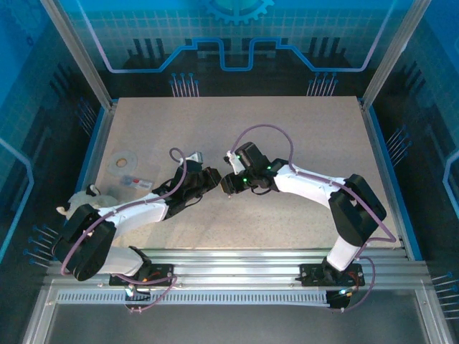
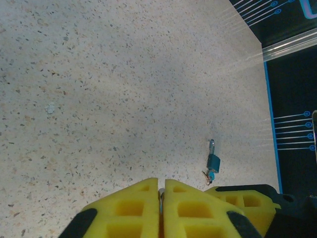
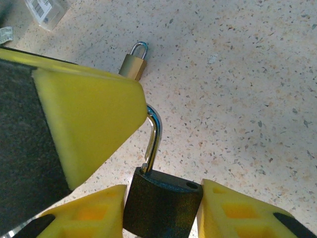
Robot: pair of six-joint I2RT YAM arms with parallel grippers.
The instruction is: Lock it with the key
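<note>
Desk (image 1: 301, 143): speckled beige surface. Lying directly on it: one brass padlock (image 3: 134, 63), flat on its side; one small teal padlock (image 2: 213, 162), also flat; one ring-shaped disc (image 1: 122, 159) and one clear labelled packet (image 1: 135, 181), near each other toward the left edge.

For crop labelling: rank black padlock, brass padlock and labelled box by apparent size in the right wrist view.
1. black padlock, largest, though nearest the camera.
2. brass padlock or labelled box: unsure, the frame edge cuts the box.
</note>
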